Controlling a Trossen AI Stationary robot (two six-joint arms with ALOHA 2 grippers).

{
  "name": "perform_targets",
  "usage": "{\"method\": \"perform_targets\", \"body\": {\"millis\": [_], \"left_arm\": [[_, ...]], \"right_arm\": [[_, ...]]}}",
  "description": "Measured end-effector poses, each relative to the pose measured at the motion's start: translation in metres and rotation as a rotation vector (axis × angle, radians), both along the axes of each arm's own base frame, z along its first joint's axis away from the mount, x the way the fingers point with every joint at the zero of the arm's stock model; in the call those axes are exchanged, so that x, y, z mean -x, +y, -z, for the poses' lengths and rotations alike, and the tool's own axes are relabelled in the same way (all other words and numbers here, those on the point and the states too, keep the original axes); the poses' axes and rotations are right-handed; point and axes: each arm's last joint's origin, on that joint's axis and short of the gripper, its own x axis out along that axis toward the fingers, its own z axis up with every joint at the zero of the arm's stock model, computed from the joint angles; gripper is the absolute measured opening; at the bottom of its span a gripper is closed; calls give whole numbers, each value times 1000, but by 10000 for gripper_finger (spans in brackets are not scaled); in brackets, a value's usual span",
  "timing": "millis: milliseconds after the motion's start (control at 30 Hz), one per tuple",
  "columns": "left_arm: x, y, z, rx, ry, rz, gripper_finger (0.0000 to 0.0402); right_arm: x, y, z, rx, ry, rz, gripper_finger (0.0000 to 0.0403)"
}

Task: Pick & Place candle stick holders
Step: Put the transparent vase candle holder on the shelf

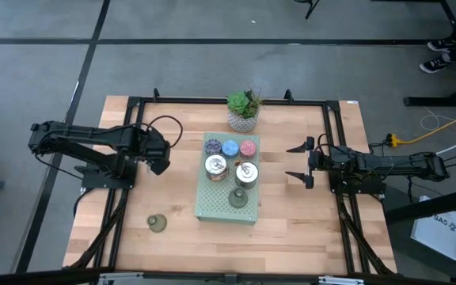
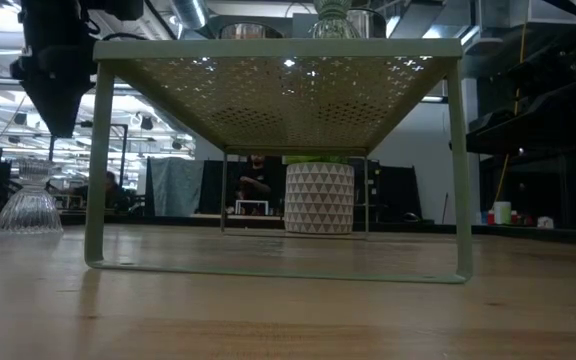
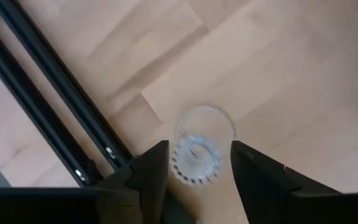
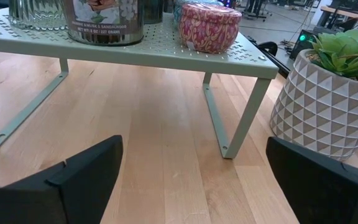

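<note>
A clear glass holder is seen on the table at about 7 o'clock from the green shelf. In the left wrist view it is framed between the parted fingers of the left gripper, untouched. The right gripper is held wide open at the shelf's 3 o'clock.

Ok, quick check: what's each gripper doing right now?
Left gripper: open, fingers still short of a clear glass holder on the table, not gripping it.
Right gripper: open, empty, beside the green rack.
</note>
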Motion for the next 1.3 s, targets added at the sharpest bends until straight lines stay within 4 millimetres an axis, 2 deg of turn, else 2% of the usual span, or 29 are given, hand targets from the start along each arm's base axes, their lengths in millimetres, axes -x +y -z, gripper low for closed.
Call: {"method": "perform_targets", "body": {"millis": [333,900,1167,1300], "left_arm": [[-2,-5,2,138,17,44,156],[-28,-14,30,119,234,162,138],[-14,-13,57,111,368,205,136],[-18,-13,61,105,329,241,131]], "right_arm": [[0,0,0,0,0,0,399],[0,0,0,0,0,0,399],[0,0,0,0,0,0,399],[0,0,0,0,0,0,399]]}}
